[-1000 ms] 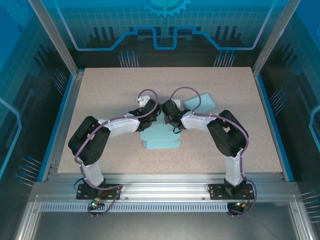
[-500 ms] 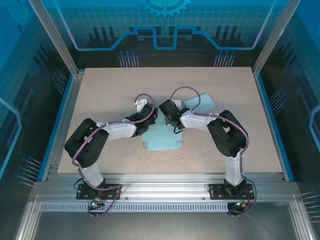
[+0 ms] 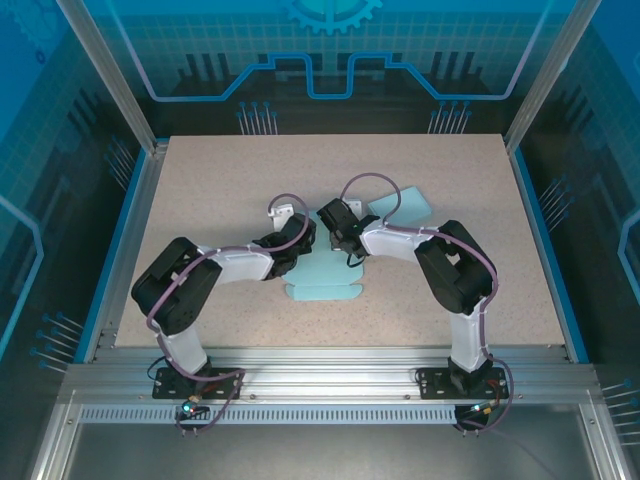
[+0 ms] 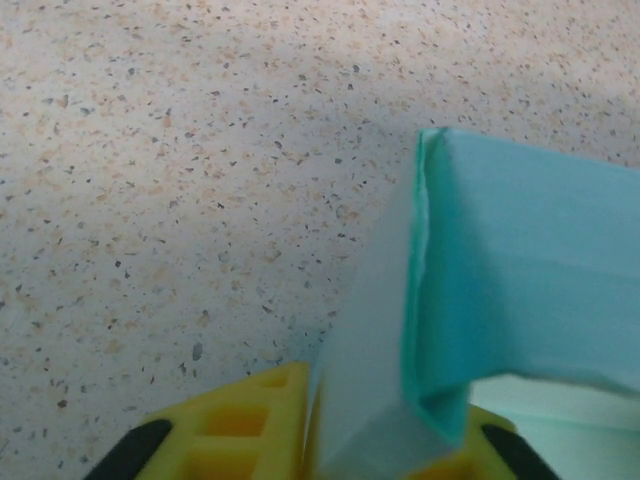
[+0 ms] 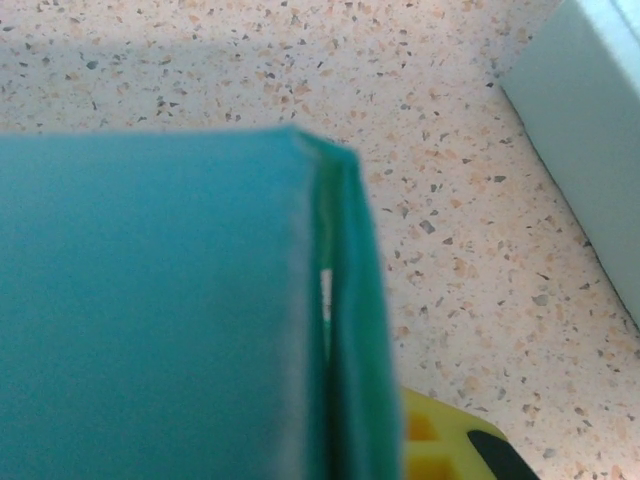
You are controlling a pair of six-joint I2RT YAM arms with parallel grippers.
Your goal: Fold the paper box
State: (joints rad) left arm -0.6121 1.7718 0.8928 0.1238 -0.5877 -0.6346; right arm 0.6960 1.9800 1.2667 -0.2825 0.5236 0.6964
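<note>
1. Paper box (image 3: 325,280) lies a little nearer than the middle of the speckled table (image 3: 220,180), the broadest thing in view. The box's flat pale-blue sheet spreads toward the near edge.
2. Next in size are the left arm (image 3: 235,262) and the right arm (image 3: 400,240). Each bends inward from its base, and the two meet over the far side of the paper box.
3. In the left wrist view, part of the box (image 4: 530,280) stands up off the table as a teal panel, with a paler wall folded at its corner. In the right wrist view, a teal panel of the box (image 5: 150,300) is doubled over along its right edge.
4. A second pale-blue piece (image 3: 400,207) lies on the table just beyond the right wrist, apart from the box. Its edge shows at the right of the right wrist view (image 5: 590,130).
5. The left gripper (image 3: 298,262) is at the box's far left corner. In its wrist view (image 4: 350,450), yellow pads (image 4: 240,430) show on both sides of the upright paper, so its jaws are pinching that wall.
6. The right gripper (image 3: 345,250) is at the far right corner. One yellow pad (image 5: 440,450) shows just beside the doubled edge and the other is hidden behind the panel, so I cannot tell how its jaws stand.
</note>
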